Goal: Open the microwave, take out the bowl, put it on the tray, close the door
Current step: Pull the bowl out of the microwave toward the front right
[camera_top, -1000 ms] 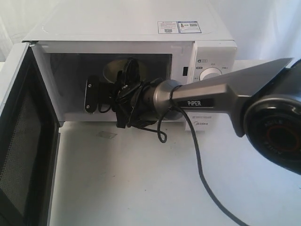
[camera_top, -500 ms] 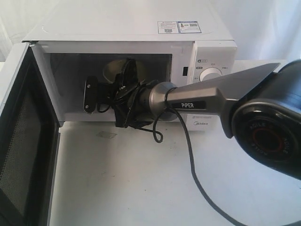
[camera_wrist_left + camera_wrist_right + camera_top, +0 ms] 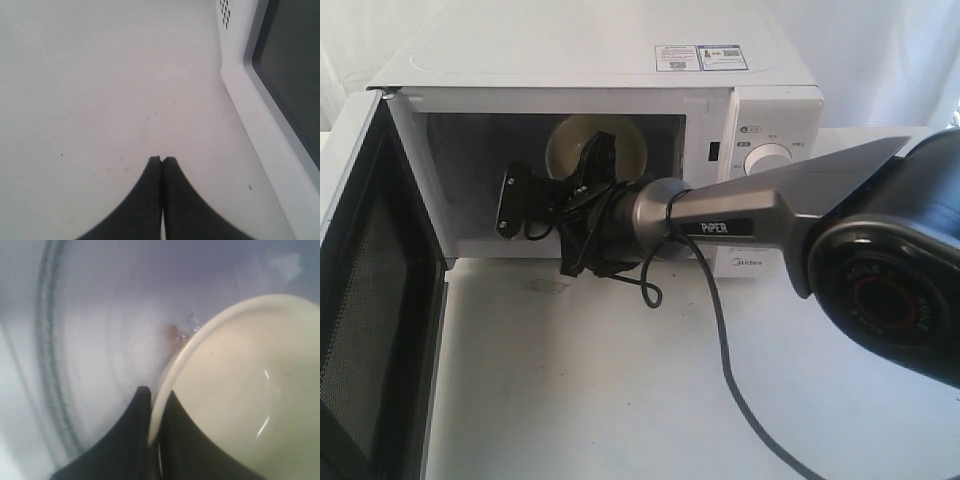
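Right claw (image 3: 157,392): clenched on the bowl (image 3: 240,385) rim, inside the microwave (image 3: 570,60).
Left claw (image 3: 161,159): shut, empty.
Risk: the glossy rim could slip from the thin pinch; the bowl might drop or clip the opening.

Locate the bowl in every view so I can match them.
Exterior: bowl upper middle, inside the open microwave.
Left wrist: not in it; only the door edge shows.
Right wrist: bowl close up, rim pinched by the right gripper.
Shared landmark: the microwave.

White tabletop (image 3: 580,400), small faint patch (image 3: 548,287) on it (pale, squarish), white backdrop (image 3: 880,60) behind.
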